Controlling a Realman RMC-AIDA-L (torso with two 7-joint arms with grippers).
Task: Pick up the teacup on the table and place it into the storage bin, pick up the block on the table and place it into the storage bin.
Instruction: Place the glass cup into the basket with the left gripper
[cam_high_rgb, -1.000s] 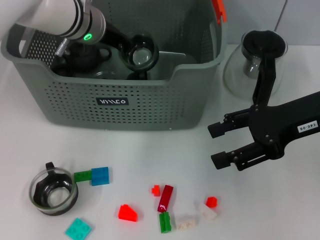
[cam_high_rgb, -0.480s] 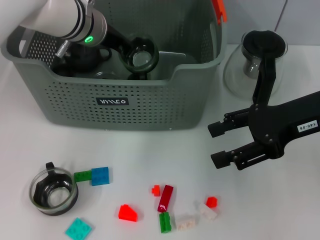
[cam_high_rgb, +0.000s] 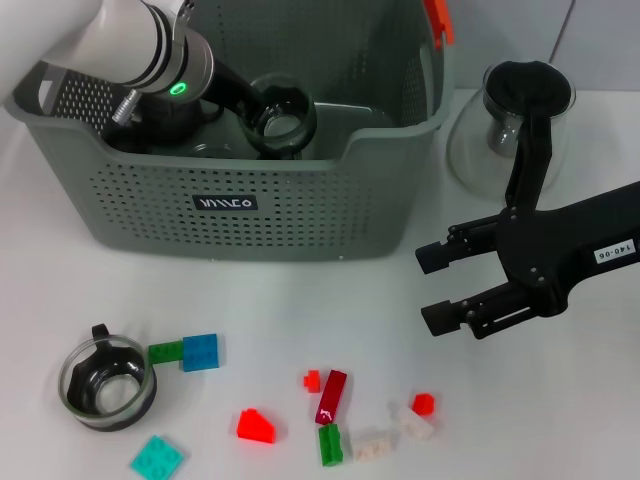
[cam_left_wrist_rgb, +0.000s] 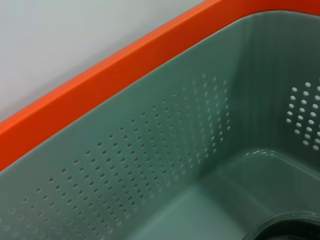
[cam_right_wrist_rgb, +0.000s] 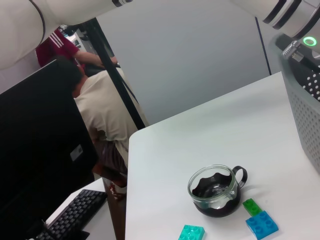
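Observation:
The grey-green storage bin (cam_high_rgb: 230, 205) stands at the back left, and its perforated wall (cam_left_wrist_rgb: 165, 150) and orange rim fill the left wrist view. My left gripper (cam_high_rgb: 250, 103) reaches down into it, shut on a glass teacup (cam_high_rgb: 279, 112) held tilted above other dark cups on the bin floor. Another teacup (cam_high_rgb: 105, 383) (cam_right_wrist_rgb: 215, 190) stands on the table at the front left. Loose blocks lie near it: a green-and-blue one (cam_high_rgb: 186, 352) (cam_right_wrist_rgb: 260, 220), a teal one (cam_high_rgb: 157, 458), a red one (cam_high_rgb: 255, 425). My right gripper (cam_high_rgb: 440, 290) hovers open and empty at the right.
A clear glass pot (cam_high_rgb: 515, 120) with a black handle stands behind my right arm. More blocks lie at the front centre: dark red (cam_high_rgb: 332, 395), green (cam_high_rgb: 329, 445), white (cam_high_rgb: 370, 443). The right wrist view shows a monitor (cam_right_wrist_rgb: 40, 150), a keyboard and a seated person beyond the table's edge.
My left arm has moved slightly right and lower inside the bin, carrying the teacup with it. The right arm and the things on the table have stayed put.

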